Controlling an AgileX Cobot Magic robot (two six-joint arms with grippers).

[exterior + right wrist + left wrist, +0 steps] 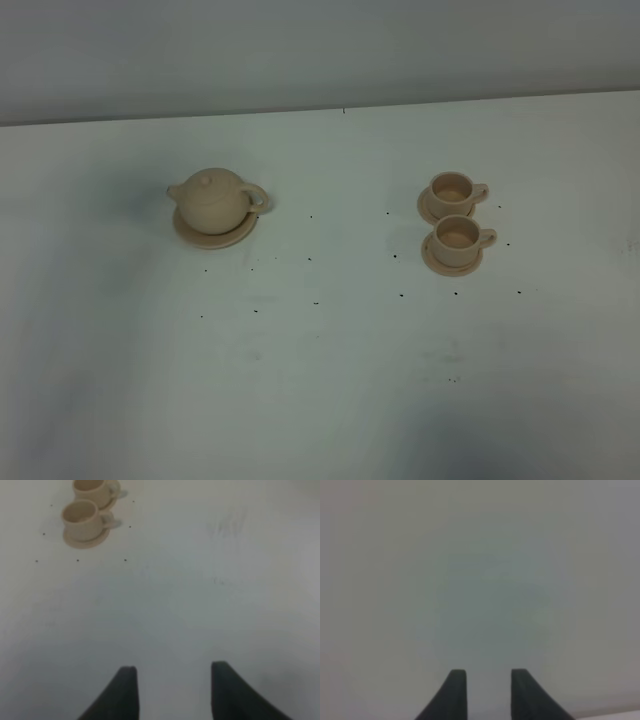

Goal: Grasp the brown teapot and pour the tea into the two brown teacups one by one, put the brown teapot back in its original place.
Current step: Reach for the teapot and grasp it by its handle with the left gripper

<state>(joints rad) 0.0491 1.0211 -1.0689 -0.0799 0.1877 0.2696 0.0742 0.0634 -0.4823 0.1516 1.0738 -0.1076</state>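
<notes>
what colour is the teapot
The squat round ceramic teapot is plain pale tan-beige; exterior high view shows it best.

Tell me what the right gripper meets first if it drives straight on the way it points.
Probably just bare white table: nothing stands ahead of the right gripper. The two teacups sit well off that line.

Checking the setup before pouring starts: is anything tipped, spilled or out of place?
Nothing stands out. The brown teapot, lid on, the farther teacup and the nearer teacup all stand upright on their saucers. Only small dark specks dot the table.
</notes>
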